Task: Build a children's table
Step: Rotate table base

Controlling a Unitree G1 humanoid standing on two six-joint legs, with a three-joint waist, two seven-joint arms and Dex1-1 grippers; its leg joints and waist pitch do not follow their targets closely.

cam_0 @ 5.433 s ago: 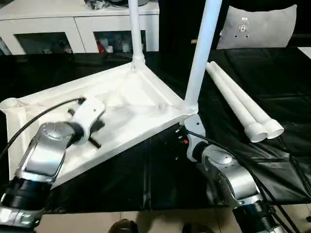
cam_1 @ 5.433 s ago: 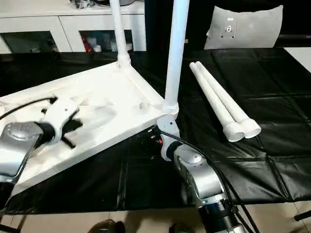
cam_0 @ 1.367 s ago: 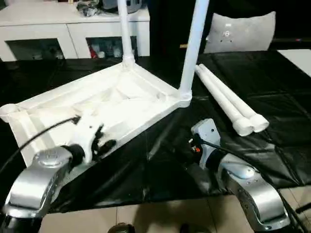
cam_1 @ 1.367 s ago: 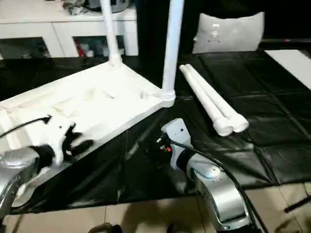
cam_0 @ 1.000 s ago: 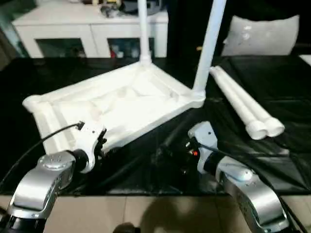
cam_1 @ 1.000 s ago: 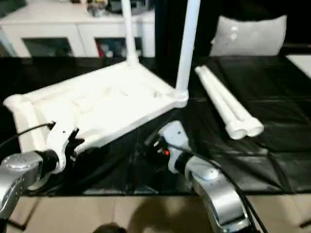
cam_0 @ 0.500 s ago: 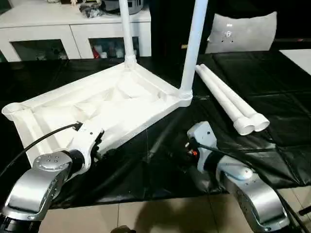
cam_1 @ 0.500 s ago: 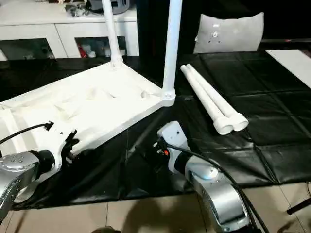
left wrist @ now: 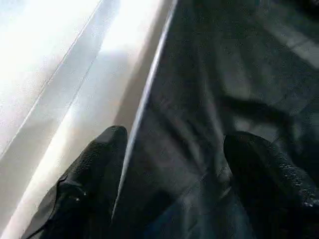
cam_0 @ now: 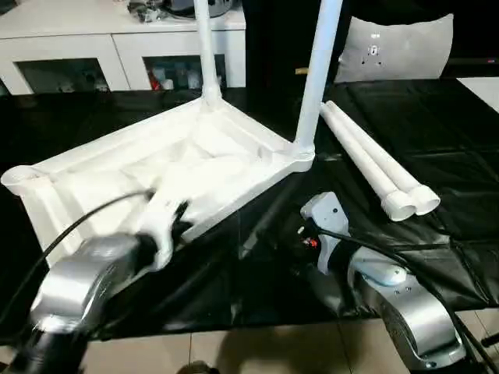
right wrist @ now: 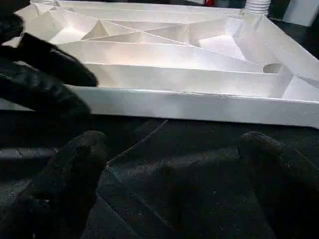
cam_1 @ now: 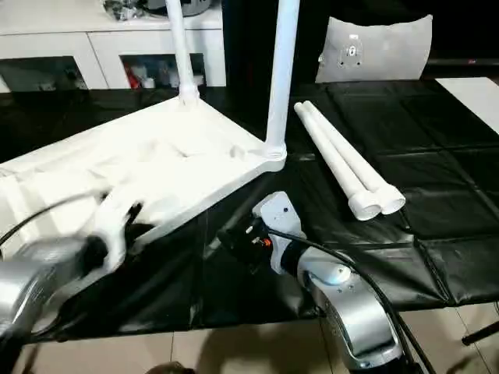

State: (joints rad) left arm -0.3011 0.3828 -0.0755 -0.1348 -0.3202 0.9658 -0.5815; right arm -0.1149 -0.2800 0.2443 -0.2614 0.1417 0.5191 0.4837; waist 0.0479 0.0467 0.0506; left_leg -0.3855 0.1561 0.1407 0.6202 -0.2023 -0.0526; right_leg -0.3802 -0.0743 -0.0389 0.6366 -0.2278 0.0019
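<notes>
The children's table top (cam_0: pixel 203 156) lies upside down on black cloth, its ribbed underside facing up. Two white legs stand upright in its sockets, one at the far corner (cam_0: pixel 204 47) and one at the right corner (cam_0: pixel 316 78). Two loose legs (cam_0: pixel 366 160) lie side by side to the right. My left gripper (cam_0: pixel 178 220) is open at the top's near long edge; in the left wrist view one finger (left wrist: pixel 99 164) lies over the white rim and the other over the cloth. My right gripper (cam_1: pixel 234 238) is open and empty, low over the cloth, facing that same edge (right wrist: pixel 199 104).
A white cabinet (cam_0: pixel 117 39) with shelves stands behind the work surface. A grey cushion (cam_0: pixel 394 47) leans at the back right. The black cloth (cam_0: pixel 444 125) is wrinkled and ends at a front edge above the tiled floor (cam_0: pixel 234 351). A black cable trails from my left wrist.
My left arm has swung right and forward along the table top's near edge and is blurred with motion. The right arm has hardly moved. The camera has shifted slightly.
</notes>
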